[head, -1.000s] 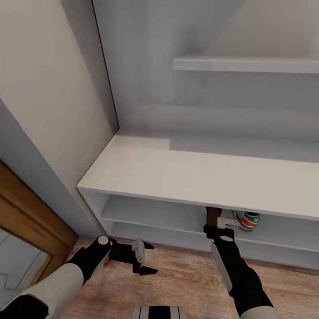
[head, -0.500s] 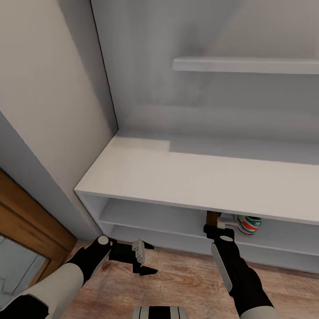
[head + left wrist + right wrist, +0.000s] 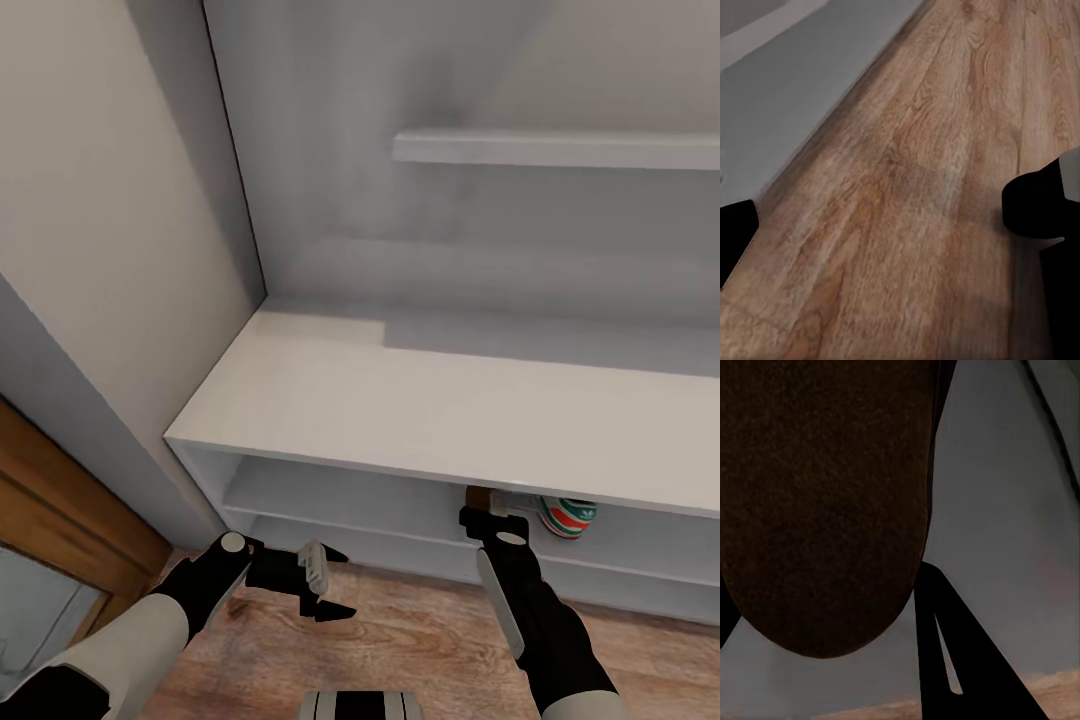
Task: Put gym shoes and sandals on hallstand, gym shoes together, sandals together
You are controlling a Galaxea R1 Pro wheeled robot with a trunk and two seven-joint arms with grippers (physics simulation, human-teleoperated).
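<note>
A: Wood-plank corridor floor (image 3: 420, 640) up close, left pincer (image 3: 325, 580) spread empty above it.

B: Right pincer (image 3: 487, 503) clamps a brown sandal (image 3: 825, 502) at the hallstand (image 3: 400, 390)'s shelf; a gym shoe (image 3: 567, 517) sits just beside, wall behind.

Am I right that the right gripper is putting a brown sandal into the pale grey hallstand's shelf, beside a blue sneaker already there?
Not quite: in the head view the sneaker is white with green stripes and red-orange accents, not blue. The right gripper does hold the brown sandal at the hallstand's shelf.
</note>
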